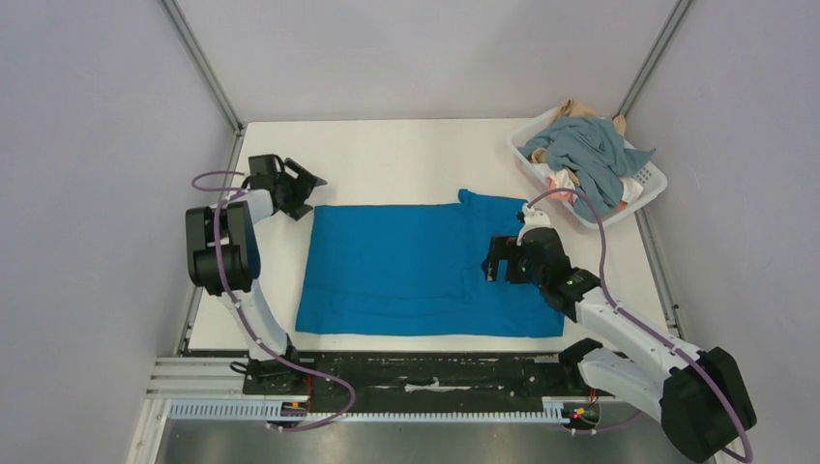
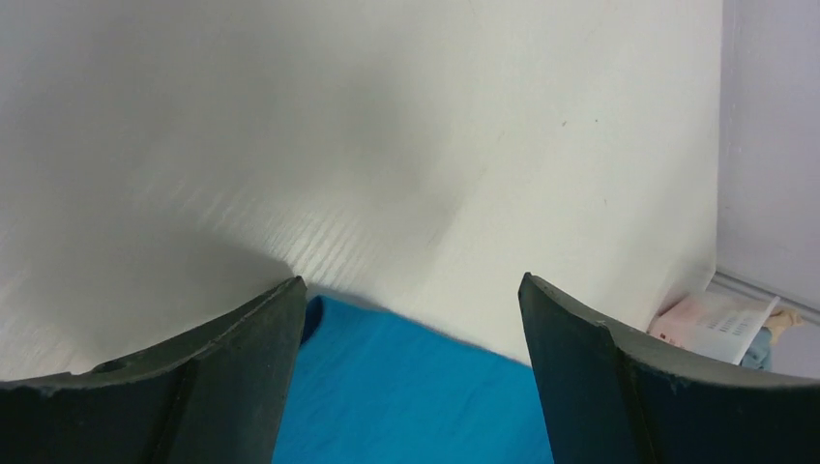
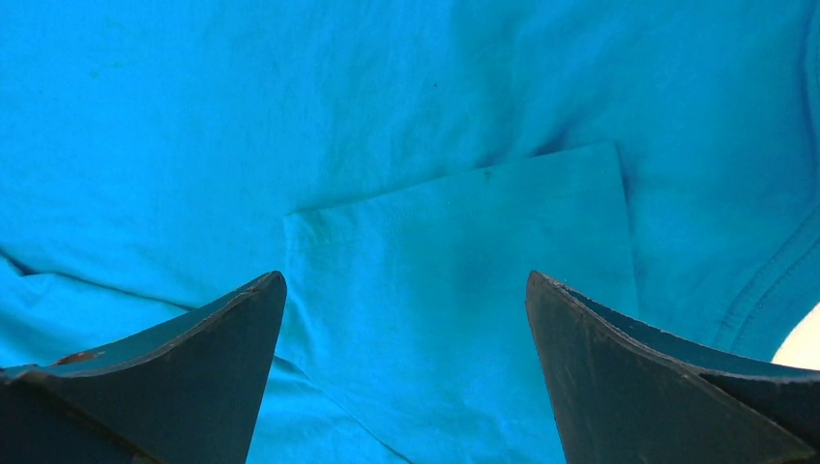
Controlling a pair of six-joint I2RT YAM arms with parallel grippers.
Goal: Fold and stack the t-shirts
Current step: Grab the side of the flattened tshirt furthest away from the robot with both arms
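Observation:
A bright blue t-shirt (image 1: pixel 425 266) lies flat across the middle of the white table (image 1: pixel 387 159). My left gripper (image 1: pixel 306 192) is open and empty, just off the shirt's far left corner; that corner shows in the left wrist view (image 2: pixel 406 387). My right gripper (image 1: pixel 495 259) is open and empty above the shirt's right part. In the right wrist view a sleeve (image 3: pixel 464 280) folded onto the shirt lies between my fingers (image 3: pixel 193 377). A dusty grey-blue shirt (image 1: pixel 590 155) and peach-pink, white and tan cloth are heaped in the basket.
The white slotted basket (image 1: pixel 650 184) stands at the far right corner of the table, also seen in the left wrist view (image 2: pixel 720 324). Grey walls close in the table on three sides. A black rail (image 1: pixel 425 372) runs along the near edge.

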